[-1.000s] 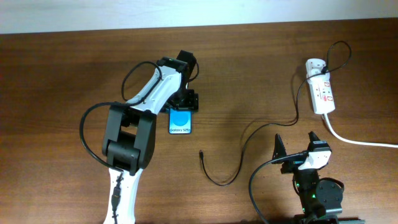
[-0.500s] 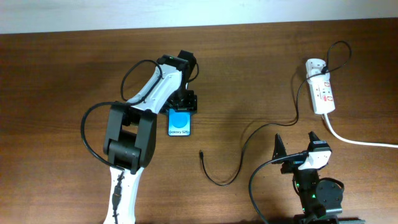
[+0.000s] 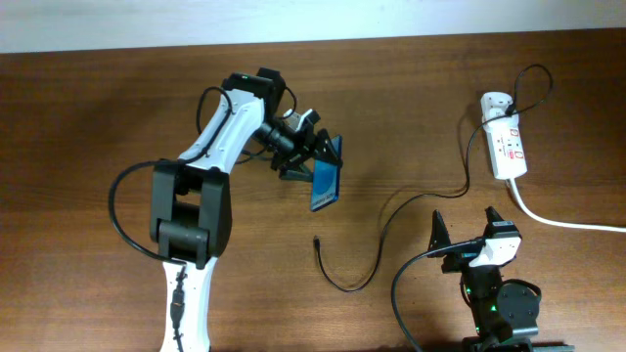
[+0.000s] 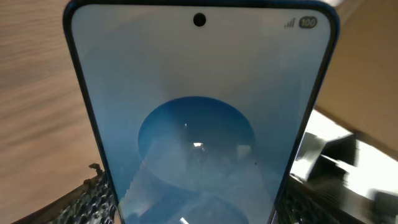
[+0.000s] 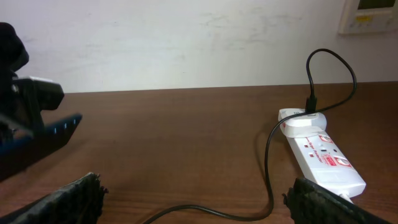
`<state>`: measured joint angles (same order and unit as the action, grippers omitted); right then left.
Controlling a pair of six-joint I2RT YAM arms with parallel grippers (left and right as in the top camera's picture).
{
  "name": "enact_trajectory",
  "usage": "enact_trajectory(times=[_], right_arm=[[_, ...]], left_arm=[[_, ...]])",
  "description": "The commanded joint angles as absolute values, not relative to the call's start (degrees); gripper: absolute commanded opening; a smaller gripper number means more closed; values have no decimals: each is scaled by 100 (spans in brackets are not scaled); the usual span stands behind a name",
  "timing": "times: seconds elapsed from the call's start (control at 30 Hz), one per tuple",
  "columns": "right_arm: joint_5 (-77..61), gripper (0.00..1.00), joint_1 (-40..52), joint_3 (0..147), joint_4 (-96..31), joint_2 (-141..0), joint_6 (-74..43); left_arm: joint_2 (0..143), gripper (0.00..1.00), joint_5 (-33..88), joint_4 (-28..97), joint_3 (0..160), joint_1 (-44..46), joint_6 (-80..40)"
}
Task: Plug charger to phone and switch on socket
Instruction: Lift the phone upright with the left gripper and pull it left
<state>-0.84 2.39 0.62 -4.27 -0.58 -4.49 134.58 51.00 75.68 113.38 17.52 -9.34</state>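
My left gripper (image 3: 311, 161) is shut on the phone (image 3: 327, 176) and holds it lifted and tilted above the table, right of where it lay. The phone's blue screen fills the left wrist view (image 4: 199, 124). The charger, a thin black cable (image 3: 391, 220), runs from its plug tip (image 3: 317, 240) on the table to the white adapter (image 3: 495, 104) on the socket (image 3: 507, 147) at the far right. In the right wrist view the cable (image 5: 268, 162) and socket (image 5: 320, 155) show ahead. My right gripper (image 3: 468, 230) is open and empty near the front edge.
The socket's thick white cord (image 3: 562, 220) trails off the right edge. A white wall borders the table's far side (image 3: 391, 20).
My left gripper has lifted the phone off the table, tilted it on edge and swung it right, toward the plug tip. The right arm and cable have not moved.
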Motion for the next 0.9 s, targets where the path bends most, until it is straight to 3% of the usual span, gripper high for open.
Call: enact_trajectory(times=[0.0, 0.17, 0.53, 0.87], right_arm=[[-14, 98, 217, 32, -456, -21, -471], [-14, 98, 217, 32, -456, -21, -471], [-16, 98, 217, 32, -456, -21, -471], [-14, 98, 217, 32, -456, -21, -471]], left_arm=[[13496, 74, 7242, 7577, 11480, 1483, -738], [13498, 73, 9002, 7577, 11480, 1260, -744], [13498, 76, 9019, 7583, 11480, 510, -2700], [13498, 76, 9019, 7734, 11480, 467, -2742]])
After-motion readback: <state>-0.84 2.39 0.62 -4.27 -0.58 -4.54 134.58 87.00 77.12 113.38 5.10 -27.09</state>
